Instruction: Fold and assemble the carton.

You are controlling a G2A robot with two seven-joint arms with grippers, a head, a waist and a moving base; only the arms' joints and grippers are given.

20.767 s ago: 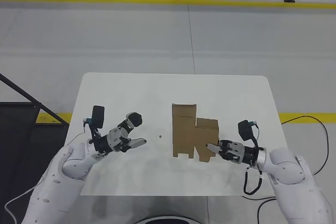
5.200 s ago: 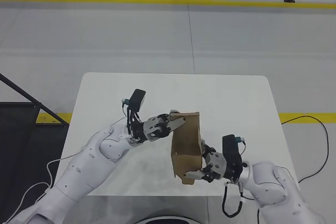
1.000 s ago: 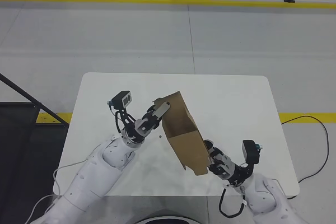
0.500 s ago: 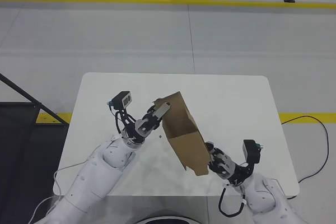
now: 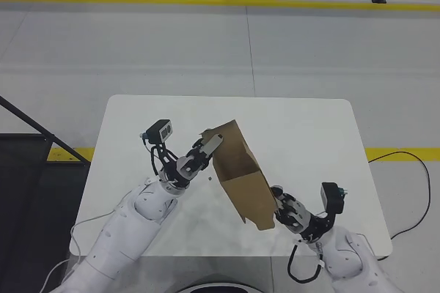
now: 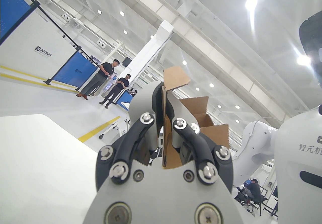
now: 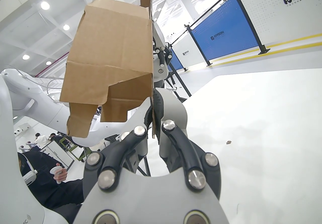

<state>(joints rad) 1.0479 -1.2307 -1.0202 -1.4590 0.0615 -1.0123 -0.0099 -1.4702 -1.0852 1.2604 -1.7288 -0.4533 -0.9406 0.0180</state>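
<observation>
The brown corrugated carton [image 5: 240,176] hangs tilted above the white table [image 5: 308,124], held at both ends. My left wrist view shows its open inside, my right one its creased outer wall and loose flaps. My left gripper [image 6: 164,99] is pinched tight on a thin flap, my right gripper [image 7: 153,109] on a wall edge.

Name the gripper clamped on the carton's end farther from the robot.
The left gripper, shut on a flap at the carton's far end; the right gripper pinches an edge at the near end.
</observation>
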